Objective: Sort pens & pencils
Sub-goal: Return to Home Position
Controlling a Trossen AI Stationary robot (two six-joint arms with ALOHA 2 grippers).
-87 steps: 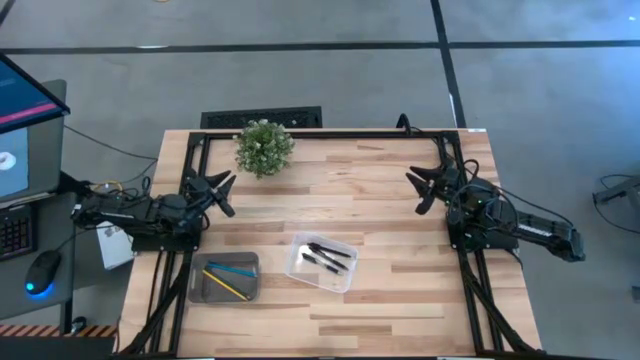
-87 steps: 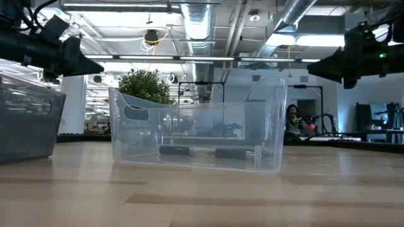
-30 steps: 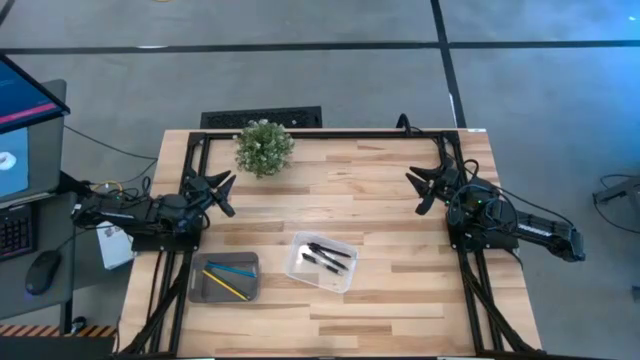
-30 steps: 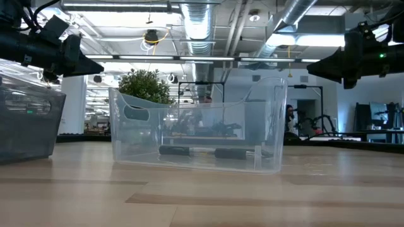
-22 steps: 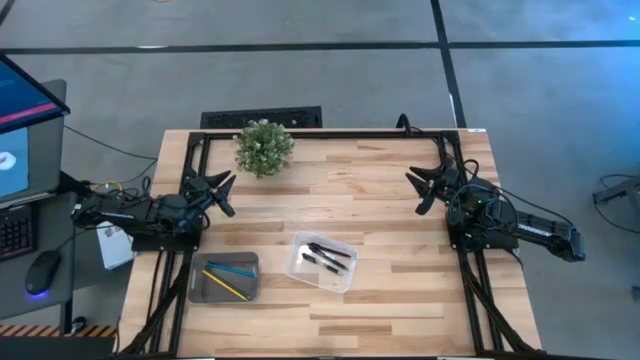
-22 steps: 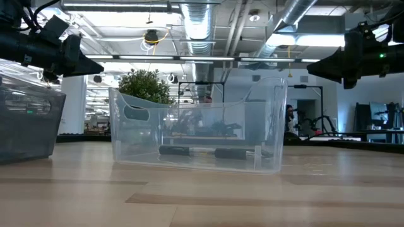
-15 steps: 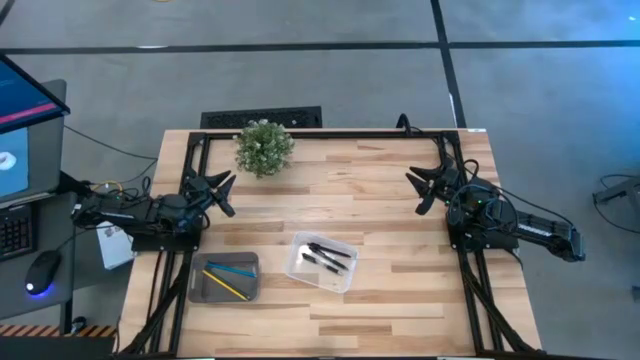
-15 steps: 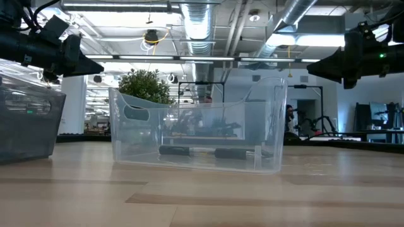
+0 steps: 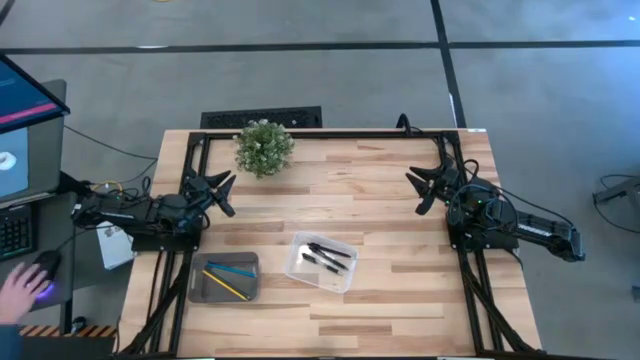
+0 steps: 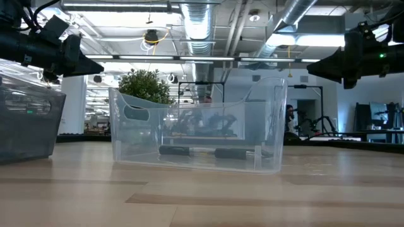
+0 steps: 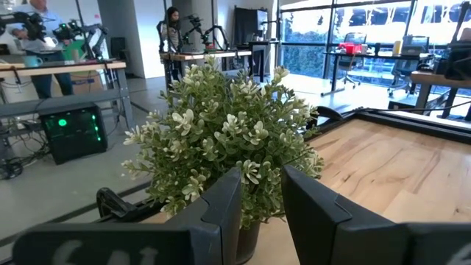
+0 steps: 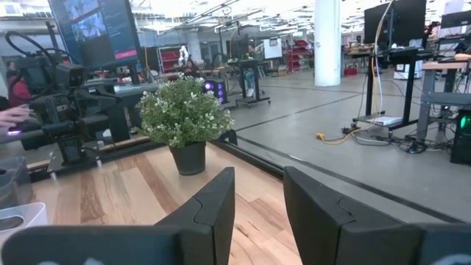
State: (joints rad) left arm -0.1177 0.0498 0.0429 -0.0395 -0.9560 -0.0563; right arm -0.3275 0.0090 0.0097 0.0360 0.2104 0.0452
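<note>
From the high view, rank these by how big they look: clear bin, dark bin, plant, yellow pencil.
1. The clear bin and the dark bin: their footprints look alike, so they are not ranked.
2. The plant: slightly smaller, though its top is nearer the camera.
3. The yellow pencil: smallest.

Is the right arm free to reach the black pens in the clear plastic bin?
Likely yes: right gripper hovers open, only bare tabletop lies between it and the open-topped clear plastic bin, where the black pens lie uncovered.
</note>
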